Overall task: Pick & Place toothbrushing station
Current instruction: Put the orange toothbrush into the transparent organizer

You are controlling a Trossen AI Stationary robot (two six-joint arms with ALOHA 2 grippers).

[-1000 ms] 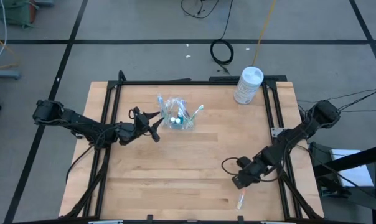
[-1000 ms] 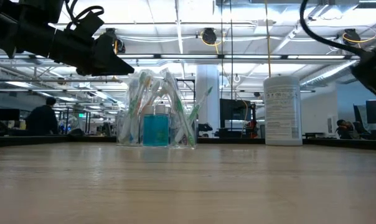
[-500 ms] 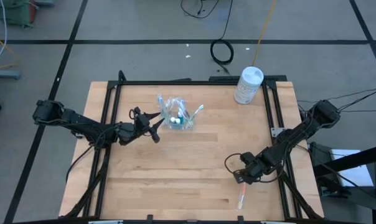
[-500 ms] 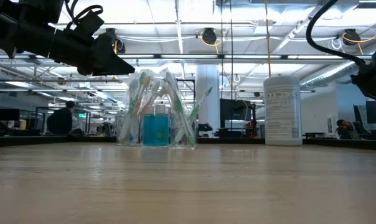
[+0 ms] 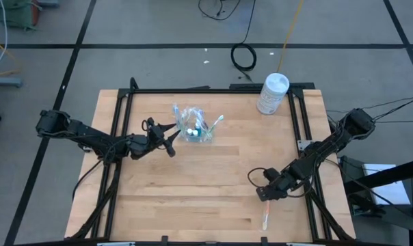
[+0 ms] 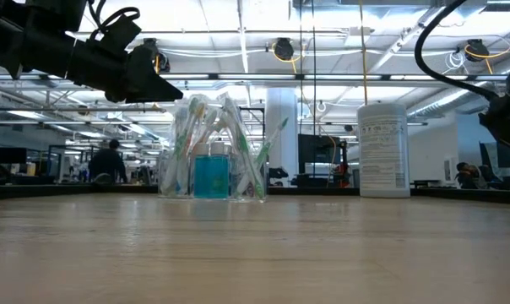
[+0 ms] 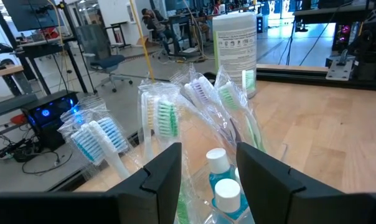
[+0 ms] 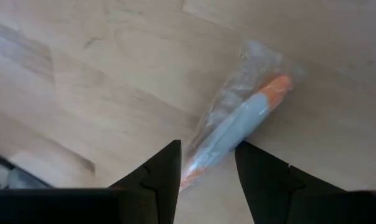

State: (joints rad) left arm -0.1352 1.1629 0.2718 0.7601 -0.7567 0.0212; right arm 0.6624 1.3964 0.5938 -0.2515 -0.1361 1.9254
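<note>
1. Right pincer [image 8: 206, 177]: fingers parted, nothing between them, pointed straight down at a wrapped toothbrush [image 8: 238, 127] that lies flat on the desk [image 5: 213, 178]. The handle lines up with the gap, so this reads as an approach to straddle and pinch it.
2. High view: right pincer [image 5: 262, 195] sits near the desk's front right part, the loose toothbrush [image 5: 265, 220] just beyond it toward the front edge, well apart from the rest of the set.
3. Left pincer [image 7: 206, 180]: fingers parted, empty, close in front of the clear cup [image 7: 222, 205], apparently waiting rather than gripping. Left pincer [image 5: 169, 140] in the high view is just beside the cup [image 5: 196, 131], on its left.
4. Cup stands upright in the rear middle of the desk, holding bagged toothbrushes [image 7: 160, 115] fanned head-up and small bottles of blue liquid. Likely the destination for the stray brush.
5. White canister [image 5: 273, 93] at the rear right corner; not part of the set.
6. Judgement: thin crinkly wrap and a slim handle flat on wood make a low, centred pinch necessary.
</note>
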